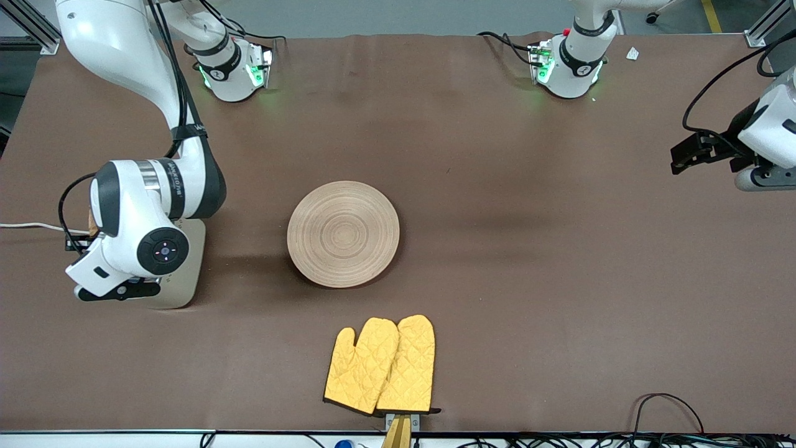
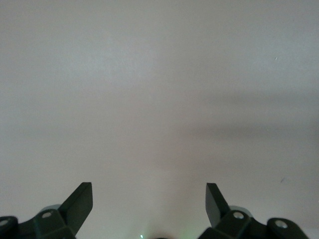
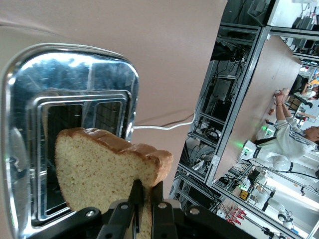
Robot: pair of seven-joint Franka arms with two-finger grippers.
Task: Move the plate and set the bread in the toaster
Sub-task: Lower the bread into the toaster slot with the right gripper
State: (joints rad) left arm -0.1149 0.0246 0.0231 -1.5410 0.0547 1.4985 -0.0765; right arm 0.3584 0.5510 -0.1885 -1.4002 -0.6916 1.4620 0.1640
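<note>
I have the right gripper (image 3: pixel 144 204) up over the toaster (image 3: pixel 75 74) at the right arm's end of the table, its two fingers (image 3: pixel 135 191) pinched on the lower edge of the bread (image 3: pixel 107 172). In the right wrist view the slice stands on edge above the chrome top, with the slots open below it; I cannot tell whether its edge touches the toaster. The white cord (image 3: pixel 164 126) runs off from the toaster across the brown table (image 1: pixel 497 261). From the front view the right arm's wrist covers most of the toaster (image 1: pixel 186 274), so I see only its cream side and a sliver of the bread (image 1: pixel 92 223) near the wrist. The plate (image 1: pixel 343 234) lies flat near the middle of the table, well apart from the toaster, with nothing on it. A pair of yellow mitts (image 1: pixel 380 366) lies nearer the front camera than the plate, close to the table's edge. The left gripper (image 2: pixel 149 199) waits at the left arm's end of the table, its jaws spread wide with nothing between them, only bare table under it in the left wrist view; in the front view it (image 1: pixel 690 155) hangs near that view's edge.
</note>
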